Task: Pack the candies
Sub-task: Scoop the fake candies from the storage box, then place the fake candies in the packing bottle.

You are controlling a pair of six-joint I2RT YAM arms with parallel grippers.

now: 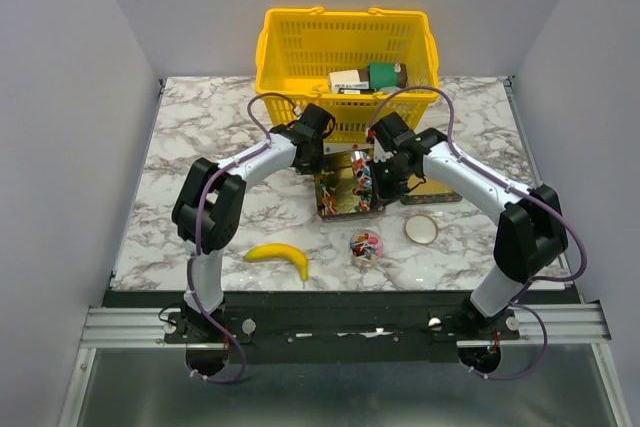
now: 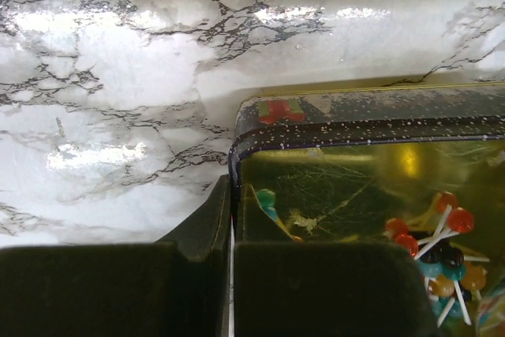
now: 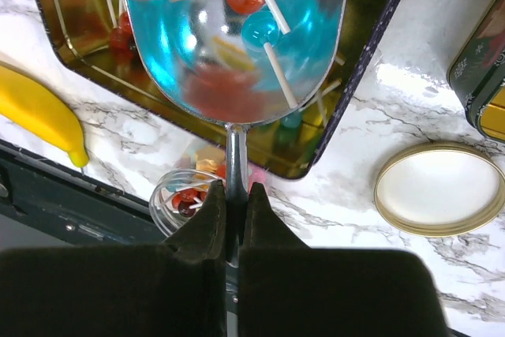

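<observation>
Marble table (image 1: 200,147) carried a yellow basket (image 1: 300,47) at the back, not needed here. Open tin (image 1: 340,209) sat in the centre. Left fingers (image 2: 316,290) were pinched narrow on its wall, likely to steady it. Banana (image 1: 280,255) lay near the front edge. Small jar (image 1: 366,245) stood just before the tin, its lid (image 1: 421,229) off beside it (left open for scooping, I'd judge). Right fingers (image 3: 331,290) clamped the scoop (image 3: 237,37) handle, with the bowl over the tin. Candies (image 3: 260,29) sat in scoop, tin and jar.
</observation>
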